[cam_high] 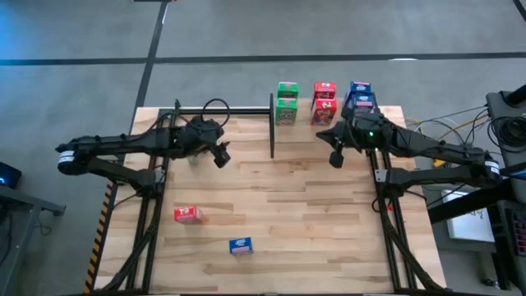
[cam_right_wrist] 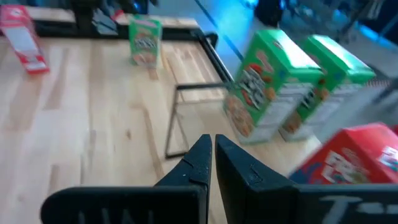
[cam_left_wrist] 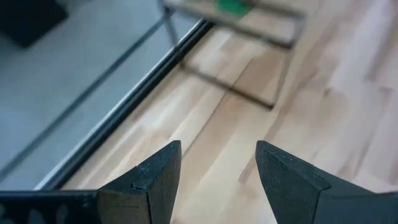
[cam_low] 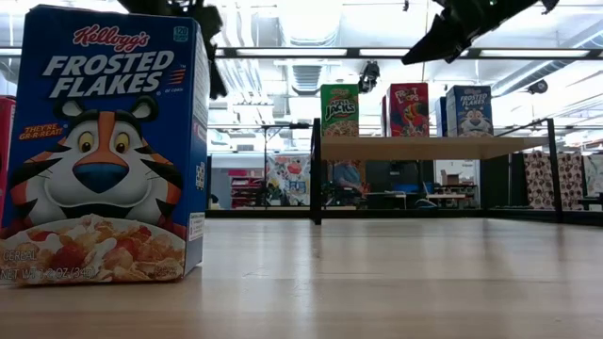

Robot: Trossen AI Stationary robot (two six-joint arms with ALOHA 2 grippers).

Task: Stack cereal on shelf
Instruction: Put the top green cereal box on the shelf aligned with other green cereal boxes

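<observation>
The shelf [cam_low: 424, 148] stands at the table's far right on black posts. On it stand green [cam_high: 286, 103], red [cam_high: 325, 100] and blue [cam_high: 360, 97] cereal boxes, upright on their bases. My right gripper [cam_high: 335, 156] hovers shut and empty in front of the shelf, near the red boxes. My left gripper [cam_high: 220, 154] hangs open and empty above the table's far left part, left of the shelf's post. A red box [cam_high: 187, 215] and a blue box [cam_high: 241, 246] sit on the near tabletop. Another green box [cam_right_wrist: 145, 40] stands by the left arm.
A black rail [cam_high: 238, 109] runs along the far edge, left of the shelf. The shelf's black corner post [cam_high: 272, 123] stands between the two grippers. Bare planks lie in the table's middle [cam_high: 296, 205]. Cables and equipment sit off the right edge [cam_high: 493, 123].
</observation>
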